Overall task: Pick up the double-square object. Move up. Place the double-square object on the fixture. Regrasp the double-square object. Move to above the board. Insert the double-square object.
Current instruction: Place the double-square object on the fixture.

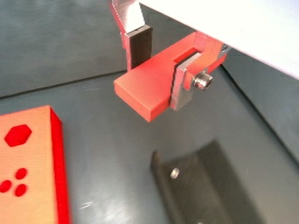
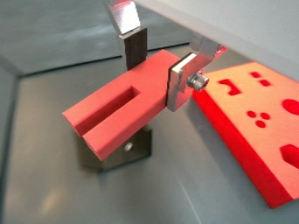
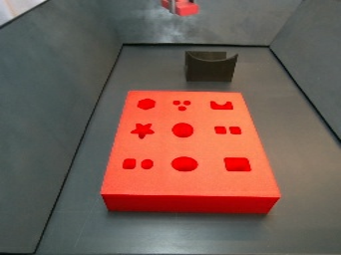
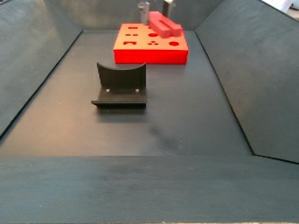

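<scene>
My gripper [image 1: 162, 79] is shut on the double-square object [image 1: 149, 89], a small red oblong block with a slot in its top [image 2: 111, 114]. One dark-padded finger [image 2: 135, 54] presses one side, and a silver plate finger [image 2: 179, 85] the other. The block hangs in the air, level, and shows in both side views [image 3: 185, 7] [image 4: 165, 24]. The dark fixture [image 2: 124, 154] lies on the floor below the block and apart from it [image 3: 209, 66] [image 4: 121, 85]. The red board [image 3: 186, 149] with its cut-out holes lies flat beside the fixture [image 1: 30, 166] [image 2: 251, 114] [image 4: 149, 45].
Sloped dark grey walls [image 3: 80, 110] [image 4: 228, 79] close in the floor on all sides. Bare dark floor [image 4: 152, 131] stretches between the fixture and one end of the bin.
</scene>
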Tool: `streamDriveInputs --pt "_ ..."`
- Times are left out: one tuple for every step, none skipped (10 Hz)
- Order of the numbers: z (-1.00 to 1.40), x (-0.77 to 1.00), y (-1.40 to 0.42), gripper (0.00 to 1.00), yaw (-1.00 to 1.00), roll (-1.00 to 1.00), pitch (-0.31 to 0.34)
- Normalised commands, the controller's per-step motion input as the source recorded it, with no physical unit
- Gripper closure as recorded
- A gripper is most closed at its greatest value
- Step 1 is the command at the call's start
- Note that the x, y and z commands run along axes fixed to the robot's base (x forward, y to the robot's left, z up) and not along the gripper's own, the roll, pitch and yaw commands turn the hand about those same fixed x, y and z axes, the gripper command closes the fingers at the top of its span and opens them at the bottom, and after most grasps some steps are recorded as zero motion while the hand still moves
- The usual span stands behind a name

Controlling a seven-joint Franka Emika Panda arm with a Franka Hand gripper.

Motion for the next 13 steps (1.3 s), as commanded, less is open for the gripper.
streamDriveInputs --pt "-0.01 1.00 -0.33 1.00 -1.00 -0.09 0.109" --pt "-0.01 1.00 -0.30 1.00 -1.00 -0.09 0.125" --pt "-0.01 1.00 -0.23 1.00 -1.00 -0.10 0.166" --pt "0.00 1.00 -0.15 1.00 -0.91 -0.09 0.211" --pt "0.00 1.00 -0.10 1.00 -0.66 -0.08 0.194" --pt "0.00 1.00 -0.07 1.00 -0.44 -0.06 0.169" --pt "0.00 0.91 -0.05 1.00 -0.29 -0.05 0.147" --pt "0.07 0.51 0.95 1.00 -0.03 -1.00 0.027" --pt "0.07 0.41 0.92 1.00 -0.02 -1.00 0.031" --pt "0.05 0.30 0.79 1.00 -0.02 -1.00 0.045" --pt "0.02 0.17 0.56 1.00 -0.03 -1.00 0.067" --pt "0.01 0.09 0.38 1.00 -0.04 -1.00 0.081" --pt "0.01 0.04 0.21 1.00 -0.05 -1.00 0.083"
